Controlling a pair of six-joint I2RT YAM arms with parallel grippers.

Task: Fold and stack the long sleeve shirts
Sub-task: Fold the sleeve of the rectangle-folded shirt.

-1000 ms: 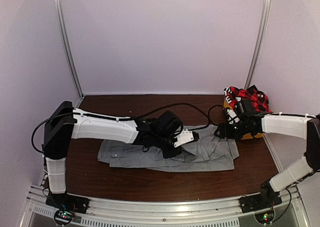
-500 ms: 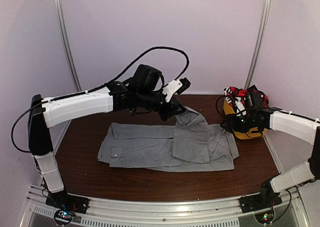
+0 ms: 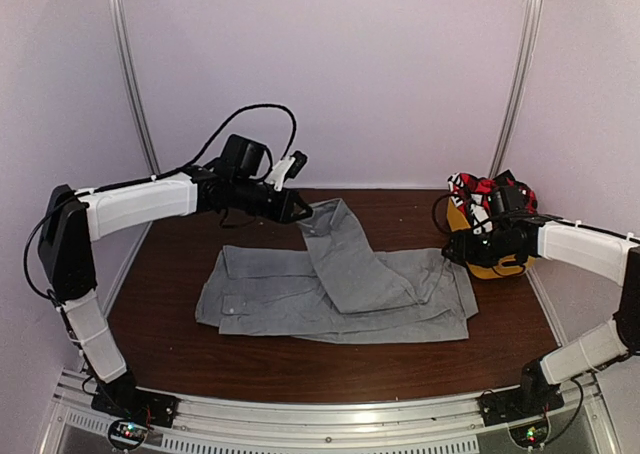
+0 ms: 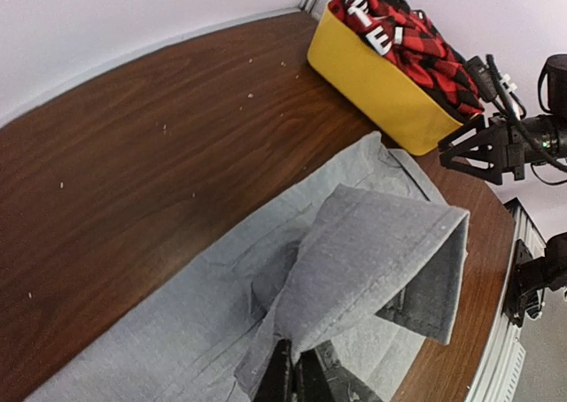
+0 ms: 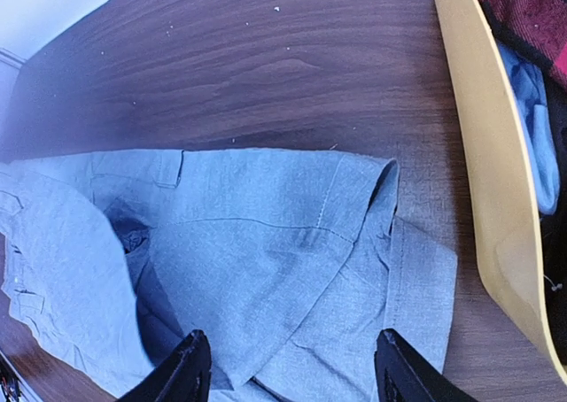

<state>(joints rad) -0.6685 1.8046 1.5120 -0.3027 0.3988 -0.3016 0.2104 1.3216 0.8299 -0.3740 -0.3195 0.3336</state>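
Clamped left gripper (image 3: 303, 214) has carried grey shirt sleeve (image 3: 345, 259) leftward.

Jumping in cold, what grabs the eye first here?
The left gripper holds a sleeve of the grey shirt lifted above the table. At the right edge, a red-and-black plaid shirt lies heaped in a yellow tub, with the right gripper open beside it.

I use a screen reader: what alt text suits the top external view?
The left pincer, shut on a flap of the grey shirt, holds it raised above the table. The open right pincer hangs beside a yellow tub holding a plaid shirt.
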